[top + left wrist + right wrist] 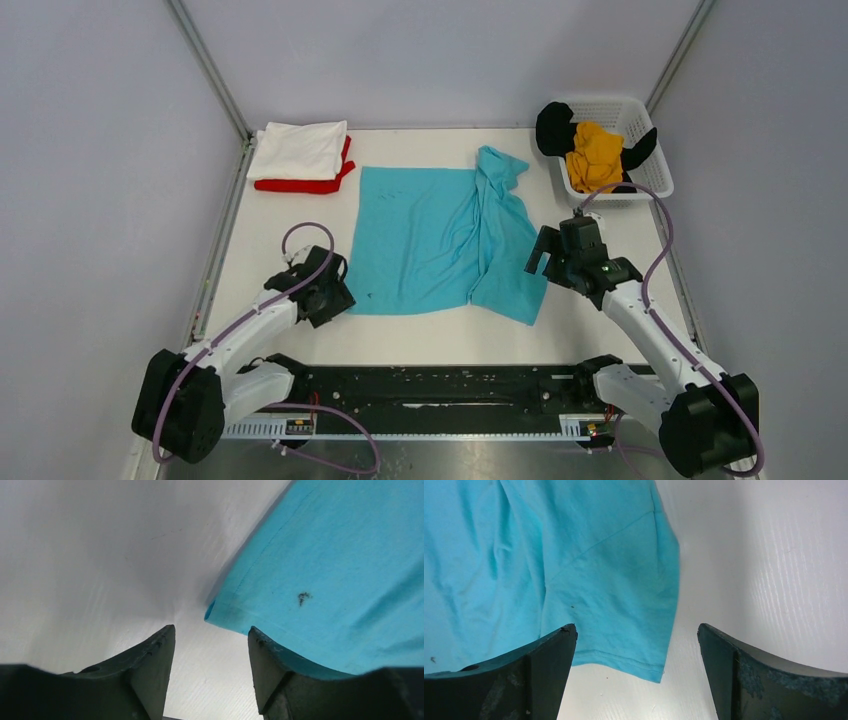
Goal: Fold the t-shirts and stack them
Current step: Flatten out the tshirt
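The turquoise t-shirt (440, 235) lies spread on the white table, its right side folded over in a rumpled strip. My left gripper (340, 293) is open and empty at the shirt's near-left corner. In the left wrist view the corner (325, 570) lies just ahead of the gripper (211, 635), its right finger over the hem. My right gripper (542, 258) is open and empty at the shirt's right edge. In the right wrist view a sleeve corner (624, 605) lies between the open fingers of the gripper (636, 632). A folded white t-shirt (298, 150) lies on a folded red one (300, 185) at the far left.
A white mesh basket (655, 175) at the far right holds the mustard-yellow t-shirt (595, 155) and the black t-shirt (552, 128). Grey walls with metal posts enclose the table on three sides. The arm bases and a black rail sit along the near edge.
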You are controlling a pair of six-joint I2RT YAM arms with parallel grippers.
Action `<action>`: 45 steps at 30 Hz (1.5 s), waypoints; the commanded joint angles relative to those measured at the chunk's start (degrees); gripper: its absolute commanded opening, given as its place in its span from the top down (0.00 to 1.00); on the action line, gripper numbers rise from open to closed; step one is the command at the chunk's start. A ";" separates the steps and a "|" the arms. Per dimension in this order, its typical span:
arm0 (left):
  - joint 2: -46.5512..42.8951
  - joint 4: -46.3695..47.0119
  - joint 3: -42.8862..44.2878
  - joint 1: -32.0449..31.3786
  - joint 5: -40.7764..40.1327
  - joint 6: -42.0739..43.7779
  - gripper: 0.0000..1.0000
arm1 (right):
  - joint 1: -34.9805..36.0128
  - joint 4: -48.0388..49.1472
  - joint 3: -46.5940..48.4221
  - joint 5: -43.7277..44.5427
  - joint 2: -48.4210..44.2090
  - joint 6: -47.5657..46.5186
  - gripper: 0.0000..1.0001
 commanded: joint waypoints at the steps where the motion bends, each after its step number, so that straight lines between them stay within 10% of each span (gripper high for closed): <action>1: 3.29 2.91 -1.31 0.26 3.01 -0.34 0.46 | 0.21 1.55 0.76 2.82 -1.59 1.19 0.01; 17: 14.24 7.08 0.86 -0.62 4.73 1.53 0.65 | 0.16 -0.01 0.42 3.83 2.13 -0.19 0.01; 22: 16.24 7.41 2.43 -0.79 5.88 2.57 1.00 | 0.21 -0.77 -0.15 4.18 1.23 -0.42 0.01; 36: 6.71 14.28 -0.76 -0.79 6.14 4.90 1.00 | 8.35 -6.90 -3.67 -2.31 6.24 8.32 0.07; 45: 5.44 14.34 -1.56 -0.79 4.72 5.84 1.00 | 15.37 -7.09 -0.95 2.13 16.31 11.18 0.35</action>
